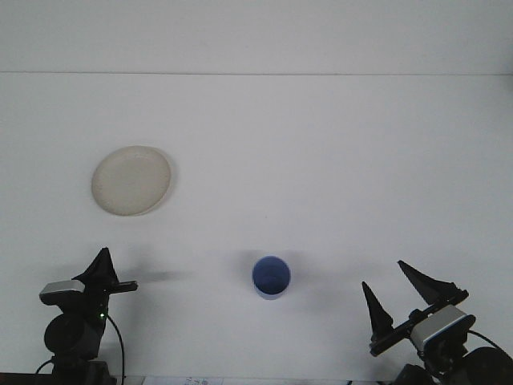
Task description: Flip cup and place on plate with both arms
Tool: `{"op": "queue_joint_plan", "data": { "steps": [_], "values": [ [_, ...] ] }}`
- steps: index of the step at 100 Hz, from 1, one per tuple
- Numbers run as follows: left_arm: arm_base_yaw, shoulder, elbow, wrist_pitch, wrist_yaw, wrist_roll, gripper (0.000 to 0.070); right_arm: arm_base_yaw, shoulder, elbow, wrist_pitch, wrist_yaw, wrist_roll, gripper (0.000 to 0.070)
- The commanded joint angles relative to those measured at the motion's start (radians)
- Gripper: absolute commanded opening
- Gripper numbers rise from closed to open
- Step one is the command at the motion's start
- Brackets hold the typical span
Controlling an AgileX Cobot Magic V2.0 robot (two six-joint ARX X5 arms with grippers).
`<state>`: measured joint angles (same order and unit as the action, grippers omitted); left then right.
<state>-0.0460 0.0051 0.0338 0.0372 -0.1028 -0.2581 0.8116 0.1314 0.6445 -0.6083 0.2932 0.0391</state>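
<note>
cup [272,277]: a small blue cup is seen standing mouth up on the white table [321,144], near the front edge and roughly midway between the two arms; nothing is touching it.
cup handling: it is judged to be light, thin-walled plastic, stiff enough to hold yet easily tipped or squeezed out of round; the smooth wall could slip under hard pads.
grip point: a hold across the side wall below the rim, or one finger inside and one outside the rim, is judged most workable.
plate [131,180]: a pale round plate is seen lying flat to the rear left, well apart from the cup, with nothing on it.
right gripper [405,297]: it is seen low at the front right corner, its two dark fingers spread wide and holding nothing, well apart from the cup.
left gripper [111,277]: it is seen low at the front left, empty; whether its fingers are parted or closed cannot be told from this angle.
task state: the cup is judged upright already, so placing on the plate is what remains.
</note>
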Motion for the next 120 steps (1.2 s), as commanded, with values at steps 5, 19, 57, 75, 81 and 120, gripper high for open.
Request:
{"op": "queue_joint_plan", "data": {
  "steps": [5,19,57,75,81,120],
  "values": [
    [0.001,0.003,0.038,0.011,-0.002,-0.068,0.0012,0.010,0.001,0.007,0.002,0.003,0.013,0.0526],
    [0.001,0.074,0.194,-0.034,-0.002,-0.079,0.0012,0.010,0.001,0.007,0.002,0.003,0.013,0.0526],
    [0.000,0.526,0.755,-0.331,0.172,0.034,0.0396,0.010,0.001,0.007,0.002,0.003,0.013,0.0526],
    [-0.024,0.673,0.869,-0.417,0.353,0.045,0.0550,0.010,0.001,0.007,0.002,0.003,0.013,0.0526],
    [-0.051,0.725,0.896,-0.437,0.430,0.044,0.0550,0.010,0.001,0.007,0.002,0.003,0.013,0.0526],
    [-0.466,1.113,1.078,-0.576,0.503,0.105,0.0551,0.010,0.001,0.007,-0.002,0.003,0.013,0.0526]
  ]
}}
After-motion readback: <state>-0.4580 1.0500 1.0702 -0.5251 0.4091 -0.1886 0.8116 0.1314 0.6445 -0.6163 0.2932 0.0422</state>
